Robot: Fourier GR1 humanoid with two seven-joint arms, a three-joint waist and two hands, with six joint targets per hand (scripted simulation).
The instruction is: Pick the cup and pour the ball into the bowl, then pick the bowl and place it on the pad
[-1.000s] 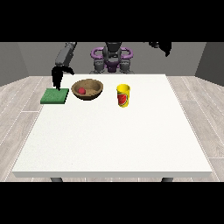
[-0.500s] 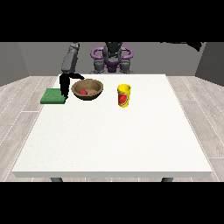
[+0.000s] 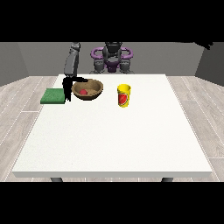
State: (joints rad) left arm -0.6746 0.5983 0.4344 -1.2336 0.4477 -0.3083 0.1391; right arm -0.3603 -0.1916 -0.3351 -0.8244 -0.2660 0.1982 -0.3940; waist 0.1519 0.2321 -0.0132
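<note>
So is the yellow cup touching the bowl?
Apart. In the front view, the cup stands upright to the right of the bowl, with a strip of bare white table plainly showing between them.

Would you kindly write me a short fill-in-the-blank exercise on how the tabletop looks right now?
1. The red ball lies inside the ____.
2. The yellow cup stands ____ on the white table.
3. The green pad lies at the view's ____ of the wooden bowl.
4. The hand at the view's left hangs between pad and ____.

Missing: bowl; upright; left; bowl
</note>
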